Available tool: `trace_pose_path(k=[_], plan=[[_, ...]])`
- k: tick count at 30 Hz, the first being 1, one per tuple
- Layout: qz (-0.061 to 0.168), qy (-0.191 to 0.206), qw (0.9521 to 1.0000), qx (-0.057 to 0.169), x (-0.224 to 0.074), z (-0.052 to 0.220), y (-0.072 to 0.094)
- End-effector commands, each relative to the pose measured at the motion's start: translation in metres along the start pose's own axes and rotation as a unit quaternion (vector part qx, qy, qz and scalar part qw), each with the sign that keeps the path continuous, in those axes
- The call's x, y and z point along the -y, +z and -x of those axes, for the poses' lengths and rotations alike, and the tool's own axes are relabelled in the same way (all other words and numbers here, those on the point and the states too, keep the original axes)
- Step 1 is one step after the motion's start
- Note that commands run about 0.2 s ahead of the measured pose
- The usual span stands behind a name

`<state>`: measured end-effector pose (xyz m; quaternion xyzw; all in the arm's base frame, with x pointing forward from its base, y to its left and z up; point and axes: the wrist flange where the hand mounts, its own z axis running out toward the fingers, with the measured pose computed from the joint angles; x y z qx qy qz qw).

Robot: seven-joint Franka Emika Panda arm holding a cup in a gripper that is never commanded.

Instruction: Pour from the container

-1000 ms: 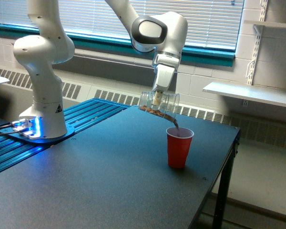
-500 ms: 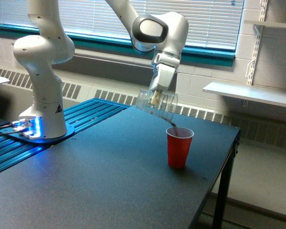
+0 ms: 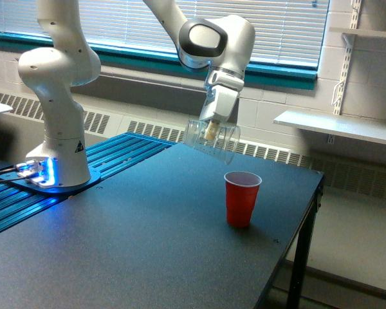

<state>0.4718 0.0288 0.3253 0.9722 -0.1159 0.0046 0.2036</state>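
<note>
The container point(image 3: 212, 136), a small clear plastic cup, hangs tipped on its side above the dark table point(image 3: 148, 244), its mouth pointing down toward the exterior view's right. My gripper point(image 3: 211, 132) is shut on it from the side. No brown bits show inside and nothing falls from its mouth. A red plastic cup point(image 3: 241, 199) stands upright on the table, below and to the right of the container's mouth.
The arm's white base point(image 3: 56, 138) stands at the exterior view's left on a blue ribbed platform point(image 3: 116, 154). The table's right edge point(image 3: 309, 212) drops off beside the red cup. A white shelf point(image 3: 338, 125) is on the wall at right.
A thin brown stream was falling from the container into the red cup; it has stopped and the container looks empty. The container has tipped slightly further.
</note>
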Motion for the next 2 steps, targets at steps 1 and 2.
trace_pose_path(k=[1,2], plan=[[-0.016,-0.006,0.9998,-0.010,0.0086,0.0032,-0.0008],[-0.016,-0.006,0.9998,-0.011,0.0086,0.0032,-0.0004]])
